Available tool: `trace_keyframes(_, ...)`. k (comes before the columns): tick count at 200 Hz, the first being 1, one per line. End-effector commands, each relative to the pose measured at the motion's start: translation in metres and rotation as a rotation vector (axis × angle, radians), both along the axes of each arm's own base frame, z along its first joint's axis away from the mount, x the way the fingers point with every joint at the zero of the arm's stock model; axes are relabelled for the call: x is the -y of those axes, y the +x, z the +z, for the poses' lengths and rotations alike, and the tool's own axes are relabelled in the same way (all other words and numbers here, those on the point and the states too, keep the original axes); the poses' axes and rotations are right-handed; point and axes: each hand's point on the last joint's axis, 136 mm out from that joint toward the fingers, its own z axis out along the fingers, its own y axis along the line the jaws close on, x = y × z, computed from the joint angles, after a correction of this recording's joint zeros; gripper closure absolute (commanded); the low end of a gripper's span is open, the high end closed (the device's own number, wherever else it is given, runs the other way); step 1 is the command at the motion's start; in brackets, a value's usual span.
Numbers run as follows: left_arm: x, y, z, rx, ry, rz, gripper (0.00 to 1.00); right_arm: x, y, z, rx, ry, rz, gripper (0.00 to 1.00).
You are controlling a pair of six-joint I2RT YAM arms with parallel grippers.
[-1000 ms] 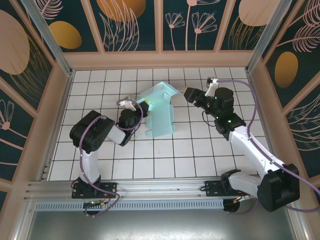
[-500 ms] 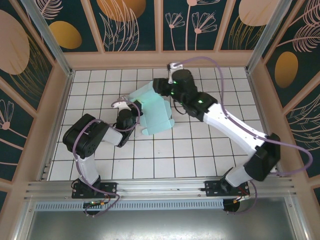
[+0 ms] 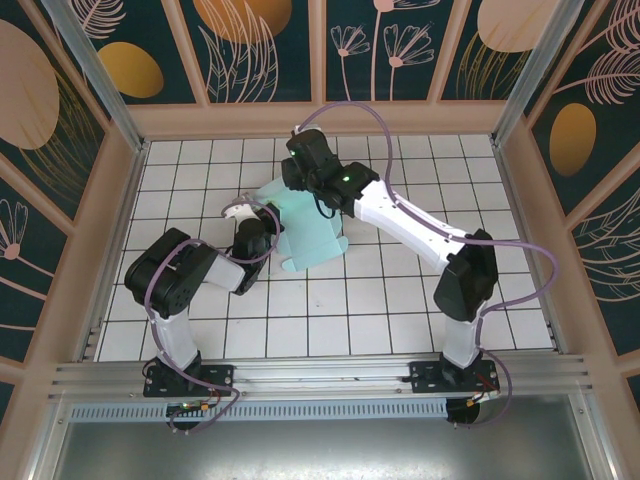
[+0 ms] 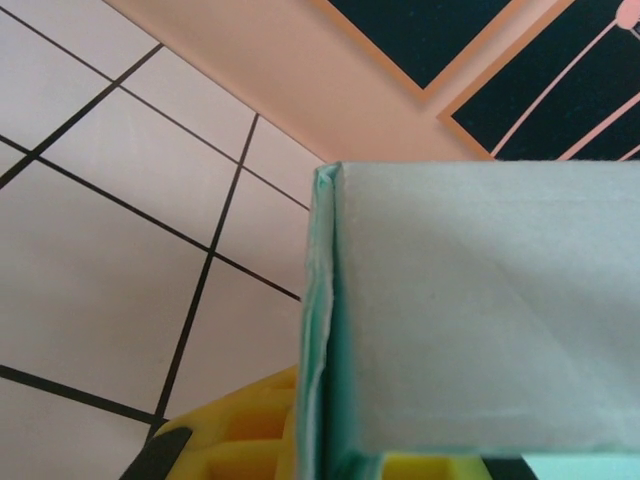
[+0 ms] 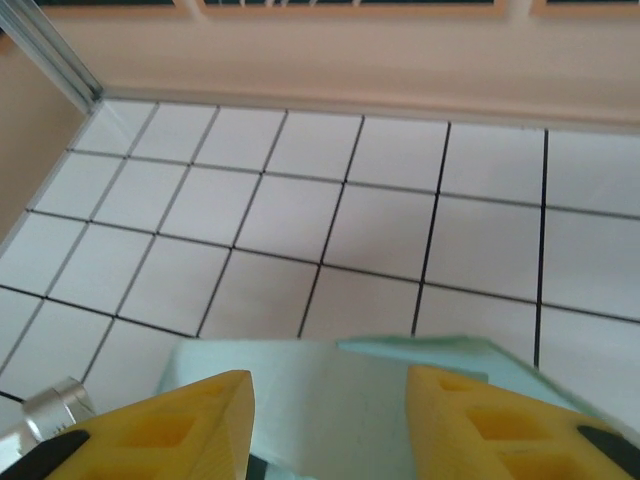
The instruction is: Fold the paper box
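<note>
Mint paper box, far end hidden beneath right arm.

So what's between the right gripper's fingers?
In the right wrist view, mint card of the paper box shows in the gap between the yellow fingers of the right gripper; contact can't be judged.

Seen from above, the paper box lies on the table, just toward 11 o'clock of its centre. The left gripper sits at the box's 9 o'clock side, with that edge between its fingers. The right gripper hangs over the box's 12 o'clock edge. The back wall stands beyond it at 12 o'clock.
</note>
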Motion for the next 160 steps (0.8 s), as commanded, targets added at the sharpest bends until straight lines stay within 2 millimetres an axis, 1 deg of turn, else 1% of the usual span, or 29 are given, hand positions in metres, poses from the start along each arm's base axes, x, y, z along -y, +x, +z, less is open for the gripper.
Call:
trace_keyframes(1,-0.005,0.001,0.011,0.022,-0.002,0.023,1.0,0.007,0.004,0.0,-0.036,0.01,-0.057,0.58)
trace_keyframes(31,-0.004,0.001,0.01,0.02,-0.006,0.017,1.0,0.002,0.003,-0.014,-0.084,0.017,-0.046,0.62)
trace_keyframes(59,-0.003,0.001,0.01,0.02,-0.004,0.013,1.0,-0.001,0.005,-0.019,-0.103,0.028,-0.038,0.64)
trace_keyframes(89,-0.003,0.001,0.008,0.015,-0.002,0.012,1.0,-0.007,0.006,-0.025,-0.125,0.029,-0.021,0.69)
trace_keyframes(108,-0.003,0.001,0.008,0.015,-0.003,0.01,1.0,-0.007,0.007,-0.028,-0.131,0.025,-0.023,0.74)
trace_keyframes(128,-0.003,0.0,0.008,0.017,-0.002,0.014,1.0,-0.006,0.008,-0.031,-0.14,0.021,-0.027,0.75)
trace_keyframes(137,-0.004,0.0,0.008,0.017,0.0,0.014,1.0,-0.006,0.009,-0.03,-0.141,0.023,-0.029,0.8)
trace_keyframes(153,-0.004,0.0,0.007,0.015,0.0,0.015,1.0,-0.006,0.009,-0.03,-0.14,0.025,-0.029,0.94)
trace_keyframes(158,-0.004,0.001,0.007,0.014,0.0,0.014,1.0,-0.005,0.009,-0.029,-0.14,0.026,-0.029,1.0)
trace_keyframes(160,-0.003,0.001,0.007,0.015,-0.001,0.013,1.0,-0.005,0.009,-0.03,-0.141,0.026,-0.03,1.0)
